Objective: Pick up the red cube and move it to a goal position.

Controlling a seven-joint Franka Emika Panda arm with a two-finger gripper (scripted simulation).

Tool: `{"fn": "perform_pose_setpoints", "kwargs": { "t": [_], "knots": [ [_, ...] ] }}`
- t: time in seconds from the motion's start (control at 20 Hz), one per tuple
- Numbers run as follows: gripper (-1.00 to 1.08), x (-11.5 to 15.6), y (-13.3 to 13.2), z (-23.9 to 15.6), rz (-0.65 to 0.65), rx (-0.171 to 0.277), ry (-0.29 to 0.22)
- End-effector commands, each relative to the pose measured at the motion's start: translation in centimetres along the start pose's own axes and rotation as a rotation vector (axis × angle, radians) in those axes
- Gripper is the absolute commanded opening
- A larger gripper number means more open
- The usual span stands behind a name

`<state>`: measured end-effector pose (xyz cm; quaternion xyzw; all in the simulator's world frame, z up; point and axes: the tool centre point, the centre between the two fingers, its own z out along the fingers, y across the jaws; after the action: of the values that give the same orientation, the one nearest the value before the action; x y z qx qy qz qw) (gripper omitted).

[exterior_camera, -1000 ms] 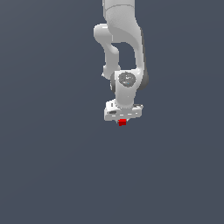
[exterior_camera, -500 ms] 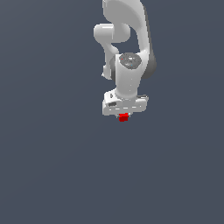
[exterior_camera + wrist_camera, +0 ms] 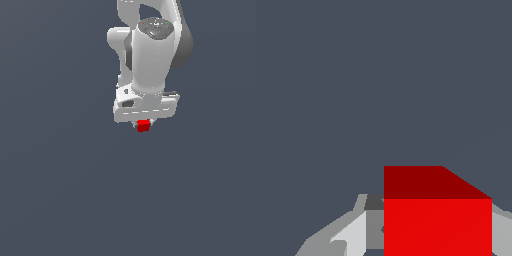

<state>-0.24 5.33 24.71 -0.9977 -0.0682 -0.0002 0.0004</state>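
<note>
One red cube point(image 3: 143, 125) sits clamped in the gripper point(image 3: 144, 125), fingers point(image 3: 351, 235) pressed against its sides. Against half a second ago, the arm point(image 3: 152, 55) looms larger, its wrist leaning toward 1 o'clock.

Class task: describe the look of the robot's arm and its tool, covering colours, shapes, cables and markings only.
The arm is glossy white, built of rounded cylindrical segments with darker grey shading at the joints. A round grey cap tops the nearest segment. The tool has a wide, boxy white body with a small dark recess on its face. In the wrist view its fingers look light and mid grey. No cables are visible, but the round cap has small coloured dots.
</note>
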Motion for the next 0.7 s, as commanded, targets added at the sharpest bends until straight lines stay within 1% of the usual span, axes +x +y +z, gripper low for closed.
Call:
{"fn": "perform_pose_setpoints", "kwargs": {
  "t": [0.0, 0.3, 0.65],
  "knots": [
    [-1.0, 0.8, 0.2, -2.2, 0.0, 0.0, -0.001],
    [-1.0, 2.2, 0.4, -5.9, 0.0, 0.0, -0.001],
    [-1.0, 3.2, 0.6, -8.1, 0.0, 0.0, -0.001]
  ]
}}
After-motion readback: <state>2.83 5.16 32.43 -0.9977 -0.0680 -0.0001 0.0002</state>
